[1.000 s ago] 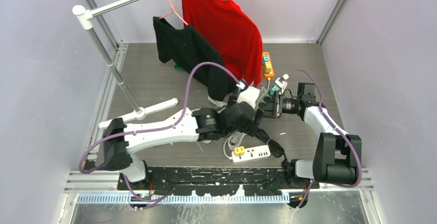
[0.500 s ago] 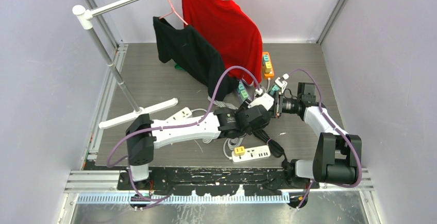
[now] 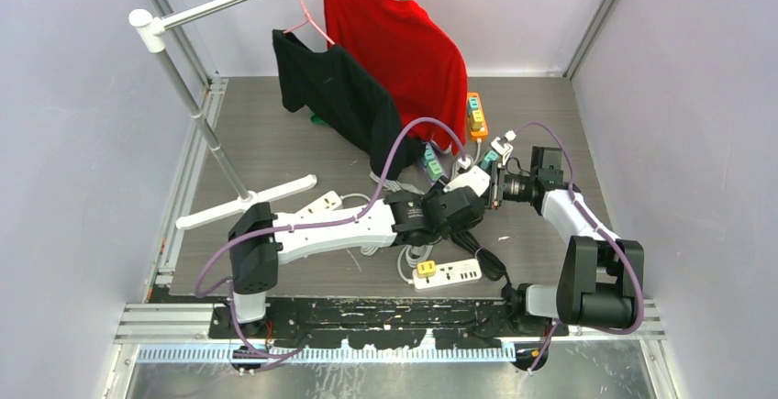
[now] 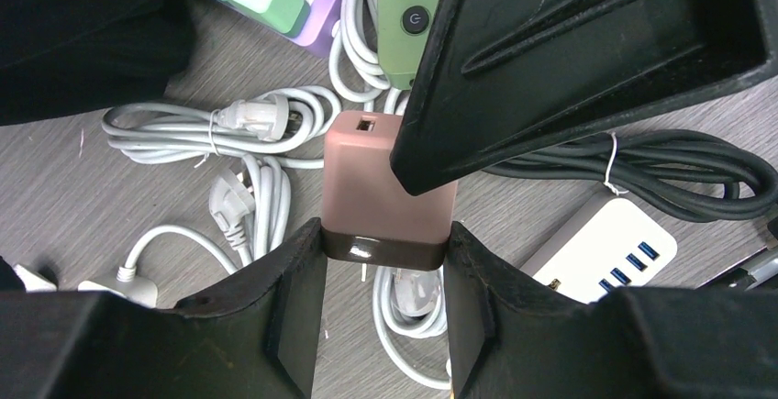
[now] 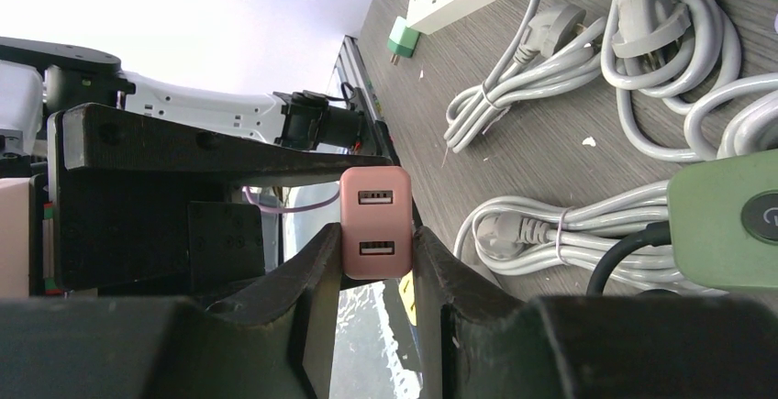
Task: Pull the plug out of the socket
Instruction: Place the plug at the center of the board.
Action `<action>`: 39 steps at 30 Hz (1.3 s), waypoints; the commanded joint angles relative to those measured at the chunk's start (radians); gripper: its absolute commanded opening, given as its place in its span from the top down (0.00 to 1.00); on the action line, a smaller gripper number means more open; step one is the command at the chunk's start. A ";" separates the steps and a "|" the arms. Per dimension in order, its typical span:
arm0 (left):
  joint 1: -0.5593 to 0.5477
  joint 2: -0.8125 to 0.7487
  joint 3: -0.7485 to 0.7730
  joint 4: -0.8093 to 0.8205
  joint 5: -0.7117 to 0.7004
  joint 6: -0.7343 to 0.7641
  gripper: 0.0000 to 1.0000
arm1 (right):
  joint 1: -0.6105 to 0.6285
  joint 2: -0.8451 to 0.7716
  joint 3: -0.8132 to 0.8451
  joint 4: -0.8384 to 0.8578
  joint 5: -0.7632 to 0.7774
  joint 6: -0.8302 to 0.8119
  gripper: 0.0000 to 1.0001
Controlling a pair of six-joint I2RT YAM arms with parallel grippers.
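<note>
Clamping the pink plug in the right tool, fingers pressing its two sides, two ports facing the right wrist camera. Pinching the same plug's dark brown end in the left tool, one finger touching each side. Hanging over coiled white cables lying on the desk, near the green power strip.

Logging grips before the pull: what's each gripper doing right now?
Left gripper: closed on the charger, at its brown end.
Right gripper: closed on the charger, at its pink body.
</note>
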State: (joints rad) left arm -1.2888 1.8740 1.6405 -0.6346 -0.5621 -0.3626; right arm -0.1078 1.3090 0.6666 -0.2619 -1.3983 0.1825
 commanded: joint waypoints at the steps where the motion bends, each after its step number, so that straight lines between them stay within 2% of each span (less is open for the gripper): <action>1: 0.001 -0.052 -0.023 0.067 -0.041 -0.027 1.00 | 0.007 -0.027 -0.008 0.006 -0.019 -0.001 0.60; 7: 0.002 -0.127 -0.140 0.100 -0.056 -0.081 1.00 | 0.007 -0.044 -0.011 -0.006 -0.012 -0.026 0.25; 12: 0.002 -0.186 -0.229 0.063 -0.054 -0.163 1.00 | 0.006 -0.056 -0.005 -0.043 -0.001 -0.077 0.10; 20: 0.002 -0.245 -0.354 -0.171 -0.090 -0.375 1.00 | -0.010 -0.058 -0.003 -0.084 0.029 -0.143 0.05; 27: 0.031 -0.286 -0.488 -0.404 -0.209 -0.721 1.00 | -0.015 -0.053 0.000 -0.111 0.042 -0.182 0.05; 33: 0.120 -0.308 -0.598 -0.425 -0.124 -0.821 1.00 | -0.017 -0.051 0.002 -0.131 0.048 -0.207 0.04; 39: 0.209 -0.392 -0.705 -0.399 -0.073 -0.857 1.00 | -0.020 -0.053 0.001 -0.139 0.049 -0.218 0.05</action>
State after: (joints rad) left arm -1.1316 1.5734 0.9882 -1.0290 -0.6529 -1.1427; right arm -0.1204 1.2808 0.6563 -0.3946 -1.3426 -0.0044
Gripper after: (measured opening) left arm 0.450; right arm 0.952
